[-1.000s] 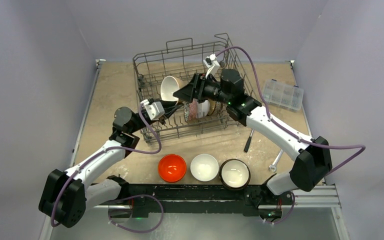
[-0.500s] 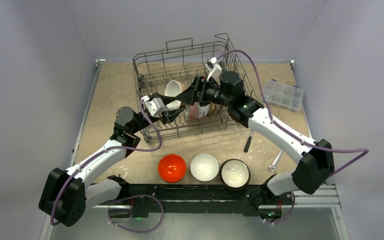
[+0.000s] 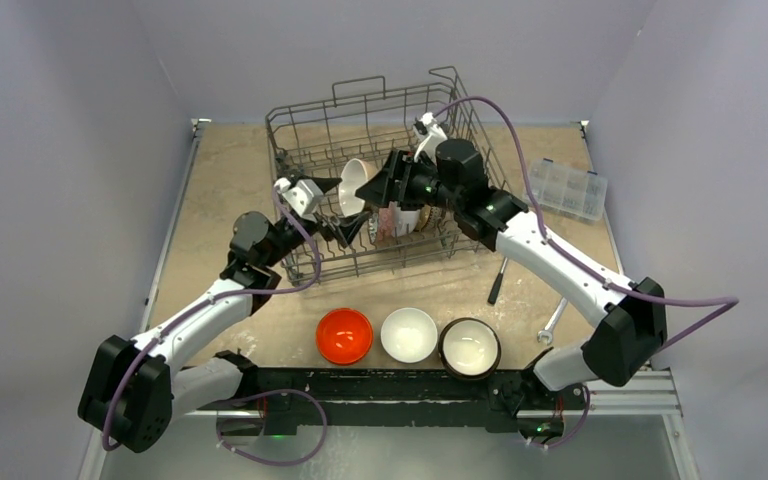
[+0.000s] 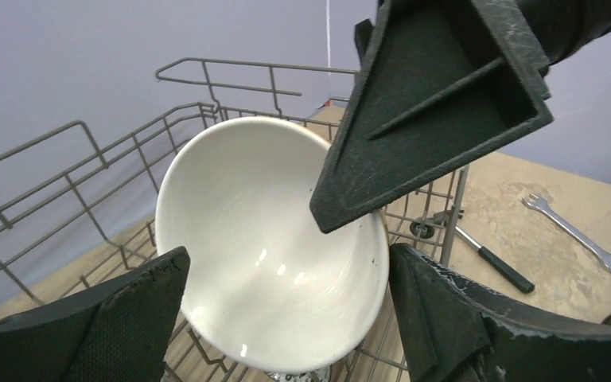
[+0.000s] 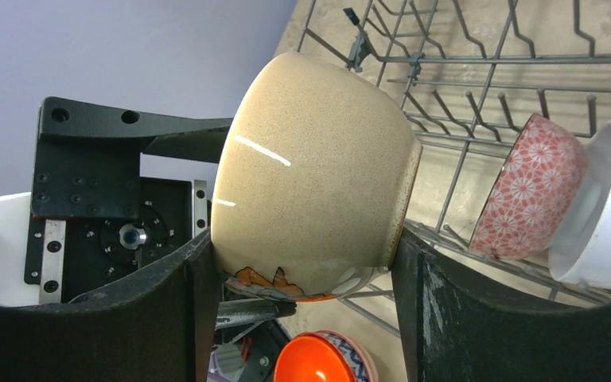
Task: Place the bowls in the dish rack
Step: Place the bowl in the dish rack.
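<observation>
Top: dish rack [image 3: 390,260] at centre of bench's far edge, tan bowl [image 3: 355,183] held tipped in the air above it, left gripper [image 3: 350,204] and right gripper [image 3: 374,186] meeting at it; left wrist: left jaws agape either side of its white inside; right wrist: right jaws wide astride bowl, clamping it.

Left gripper [image 3: 337,207]: moved slightly up-left over dish rack [image 3: 290,140] front, fingers now spread facing tan bowl [image 3: 357,183]; bowl shifted slightly right.

Top cam looks down from behind arm bases [image 3: 225,372]; wrist cams close-up on opp. sides of same bowl [image 4: 270,239].
</observation>
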Robot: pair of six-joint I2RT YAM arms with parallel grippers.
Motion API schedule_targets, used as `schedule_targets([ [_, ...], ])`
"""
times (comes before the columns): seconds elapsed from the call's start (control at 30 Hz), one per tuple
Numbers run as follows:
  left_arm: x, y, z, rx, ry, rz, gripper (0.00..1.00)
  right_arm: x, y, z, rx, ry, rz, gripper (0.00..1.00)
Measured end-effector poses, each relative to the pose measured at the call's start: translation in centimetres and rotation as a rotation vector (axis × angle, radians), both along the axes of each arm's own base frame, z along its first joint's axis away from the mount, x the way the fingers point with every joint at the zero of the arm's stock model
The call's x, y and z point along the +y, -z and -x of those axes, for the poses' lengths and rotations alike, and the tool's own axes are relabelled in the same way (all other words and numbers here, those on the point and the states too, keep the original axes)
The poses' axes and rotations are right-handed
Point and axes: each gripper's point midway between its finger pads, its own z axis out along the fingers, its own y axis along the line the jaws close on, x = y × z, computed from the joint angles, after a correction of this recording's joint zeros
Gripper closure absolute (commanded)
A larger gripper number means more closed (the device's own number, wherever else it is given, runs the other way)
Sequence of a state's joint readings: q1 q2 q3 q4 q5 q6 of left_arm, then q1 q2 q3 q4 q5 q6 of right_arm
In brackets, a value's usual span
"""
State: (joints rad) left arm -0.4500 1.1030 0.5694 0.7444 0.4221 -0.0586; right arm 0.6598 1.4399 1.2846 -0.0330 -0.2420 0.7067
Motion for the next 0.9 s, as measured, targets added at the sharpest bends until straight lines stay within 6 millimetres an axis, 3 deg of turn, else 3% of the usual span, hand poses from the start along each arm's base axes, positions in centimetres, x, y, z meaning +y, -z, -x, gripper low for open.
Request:
schedule_targets([
  [0.43, 3.4, 0.1, -2.6, 0.086, -0.148, 0.052, 0.03, 0.6, -0.3, -3.3, -0.051, 0.047, 0.086, 1.00],
  [0.63, 5.5, -1.1, -3.3, 0.036, -0.228, 0.058, 0.03, -0.2, 1.6, -3.7, -0.017, 0.056, 0.175, 1.00],
  [0.9, 6.7, -1.9, -4.1, 0.030, -0.300, 0.037, 0.01, -0.1, 3.8, -5.0, -0.001, 0.058, 0.260, 1.00],
])
